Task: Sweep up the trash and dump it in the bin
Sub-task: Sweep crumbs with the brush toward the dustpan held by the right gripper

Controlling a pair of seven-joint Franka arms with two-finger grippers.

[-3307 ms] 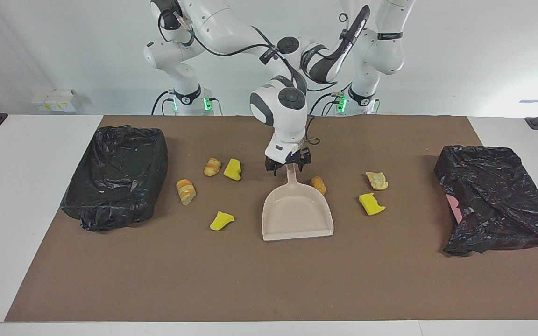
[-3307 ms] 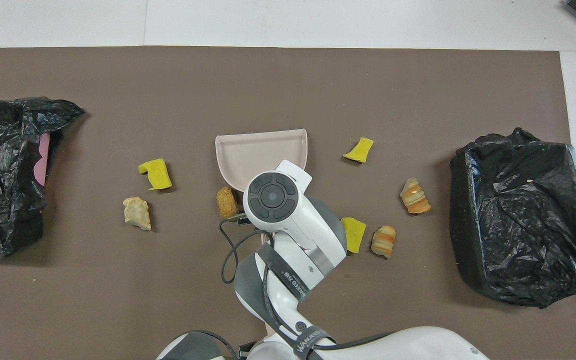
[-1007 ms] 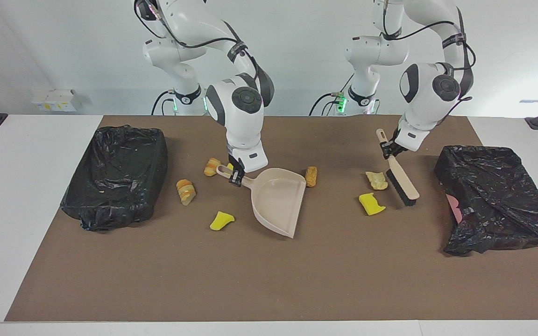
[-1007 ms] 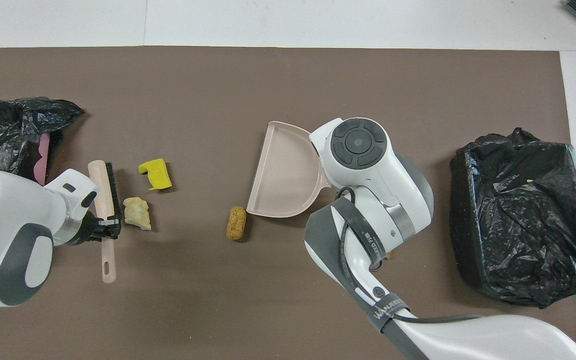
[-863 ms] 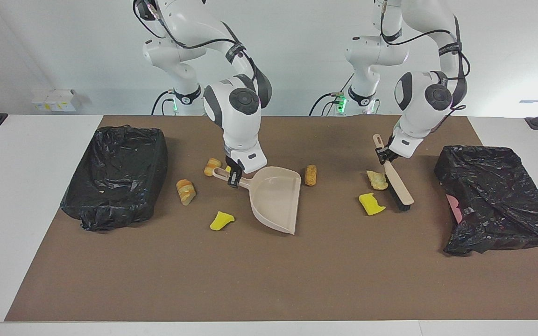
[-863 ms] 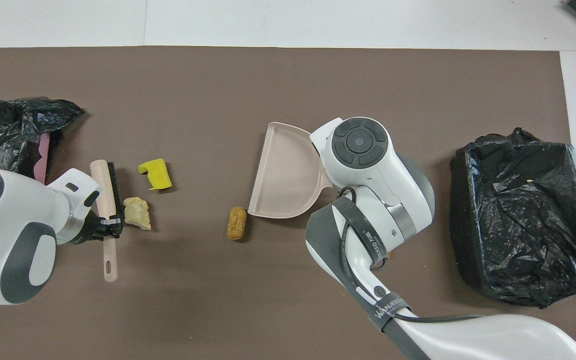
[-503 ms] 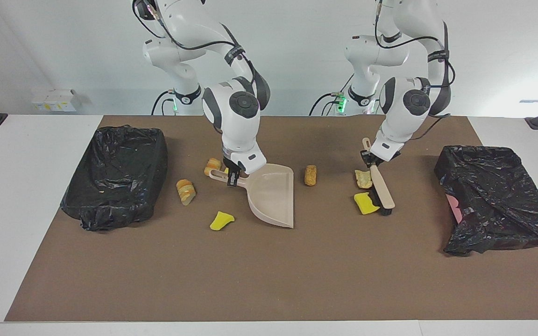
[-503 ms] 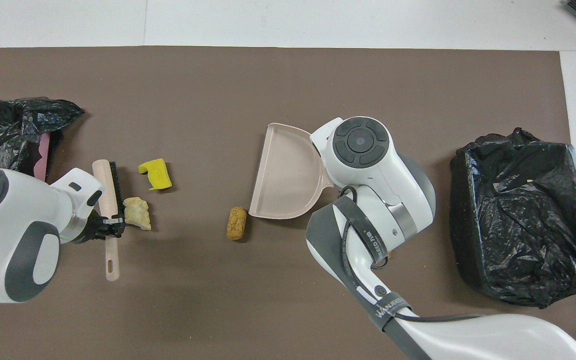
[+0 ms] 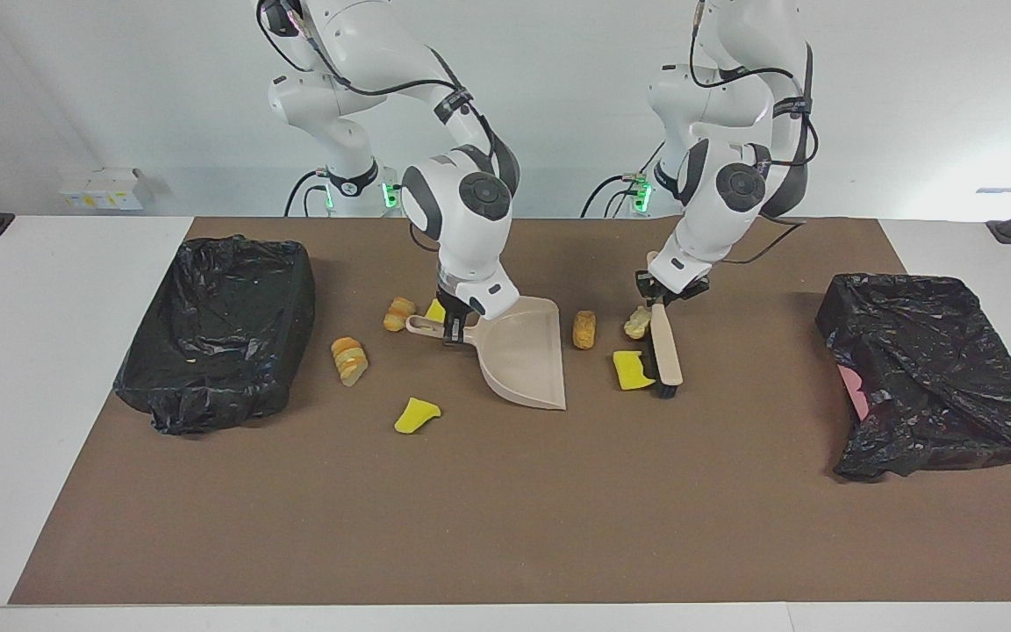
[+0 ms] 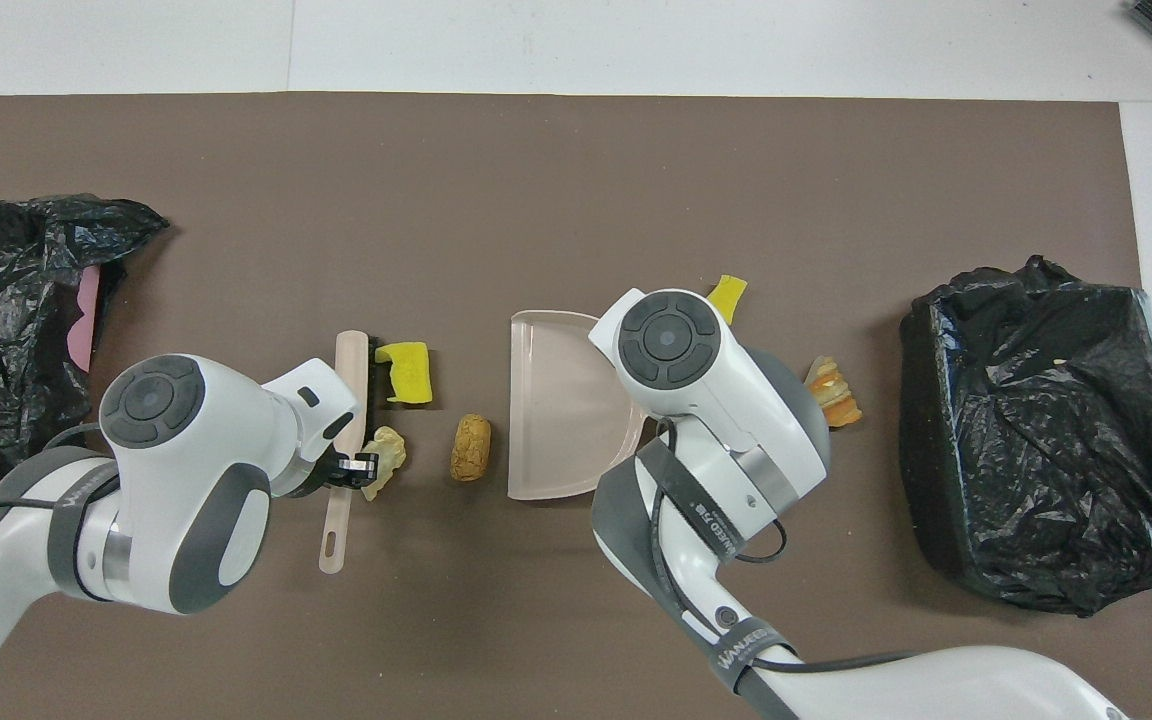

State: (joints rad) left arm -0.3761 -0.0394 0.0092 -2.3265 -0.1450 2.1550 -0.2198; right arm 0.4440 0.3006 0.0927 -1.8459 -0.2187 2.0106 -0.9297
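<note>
A beige dustpan [image 9: 523, 355] is being held by its handle in the right gripper [image 9: 453, 329], whose fingers are pinched together on it; the pan's open mouth is being turned toward the left arm's end of the bench [image 9: 505, 509]. A brush [image 9: 665, 344] is being gripped by its handle in the left gripper [image 9: 659, 294], pressed tight on it, with the bristles being kept down on the brown mat.

The trash is being found in two groups. A yellow chunk [image 9: 631, 369] and a pale pastry lump [image 9: 637, 323] are lying against the brush, with a tan roll [image 9: 584, 329] between them and the dustpan's mouth. Nearer the right arm's end, a yellow wedge [image 9: 416, 413], a striped pastry [image 9: 348, 360] and another pastry [image 9: 398, 313] are lying apart from the pan. Black-lined bins [image 9: 220, 329] [image 9: 931, 382] are standing at both ends.
</note>
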